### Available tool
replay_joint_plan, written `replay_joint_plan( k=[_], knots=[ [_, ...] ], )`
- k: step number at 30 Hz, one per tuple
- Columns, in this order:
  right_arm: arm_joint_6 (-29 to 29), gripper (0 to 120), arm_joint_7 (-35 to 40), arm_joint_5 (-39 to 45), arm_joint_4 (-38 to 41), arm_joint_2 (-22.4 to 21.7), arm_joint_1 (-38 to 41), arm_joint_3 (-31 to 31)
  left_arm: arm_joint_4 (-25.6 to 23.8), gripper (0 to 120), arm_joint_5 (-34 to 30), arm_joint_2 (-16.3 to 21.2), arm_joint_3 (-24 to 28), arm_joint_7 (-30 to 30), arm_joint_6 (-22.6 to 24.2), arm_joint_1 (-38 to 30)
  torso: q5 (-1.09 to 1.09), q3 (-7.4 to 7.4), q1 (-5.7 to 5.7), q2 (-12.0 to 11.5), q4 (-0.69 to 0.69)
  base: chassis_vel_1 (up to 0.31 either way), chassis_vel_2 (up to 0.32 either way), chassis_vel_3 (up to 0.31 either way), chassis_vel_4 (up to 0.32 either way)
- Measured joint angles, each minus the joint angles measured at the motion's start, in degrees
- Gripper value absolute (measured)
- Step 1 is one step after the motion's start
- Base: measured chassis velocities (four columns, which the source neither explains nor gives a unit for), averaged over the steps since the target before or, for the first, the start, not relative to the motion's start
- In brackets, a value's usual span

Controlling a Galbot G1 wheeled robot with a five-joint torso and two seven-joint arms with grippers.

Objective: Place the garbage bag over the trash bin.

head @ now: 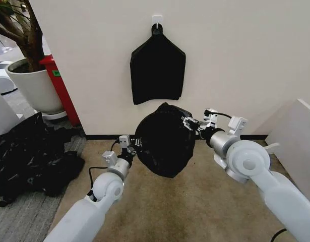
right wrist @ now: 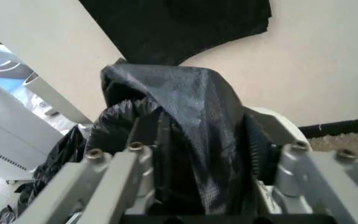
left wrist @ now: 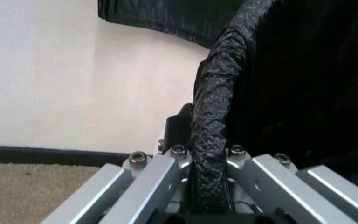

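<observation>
Left end effector (head: pixel 134 146) grips the left edge of the garbage bag (head: pixel 164 141); in the left wrist view a rolled strand of the black film (left wrist: pixel 211 140) runs between its closed fingers (left wrist: pixel 166 177). The bag lies over the trash bin between both end effectors, above the carpet floor (head: pixel 195 201). Right end effector (head: pixel 189 122) is closing on the bag's right edge, with film bunched between its fingers (right wrist: pixel 120 172). A flat black bundle (head: pixel 158 70) hangs on the wall beyond them.
</observation>
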Motion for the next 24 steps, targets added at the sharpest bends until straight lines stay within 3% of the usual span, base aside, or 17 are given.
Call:
replay_joint_plan(
  k=[6,18,24],
  knots=[
    [0.33,10,0.14,-0.19,-0.31,-0.09,0.09,0.41,-0.32,1,0.15,0.20,0.03,0.27,0.07,0.35,0.00,0.00,0.00,0.00,0.00,0.000,0.000,0.000,0.000],
    [-2.95,7,-2.54,4.14,-3.77,-1.33,-1.63,4.38,-1.78,1,0.50,0.60,0.07,2.30,0.04,1.24,0.01,0.00,0.00,0.00,0.00,0.000,0.000,0.000,0.000],
    [-5.91,3,-12.12,3.33,-7.19,-4.59,-5.00,7.02,-2.64,1,0.39,0.96,-0.40,4.34,-0.69,2.08,0.00,0.00,0.00,0.00,-0.01,0.000,0.000,0.000,0.000]
  ],
)
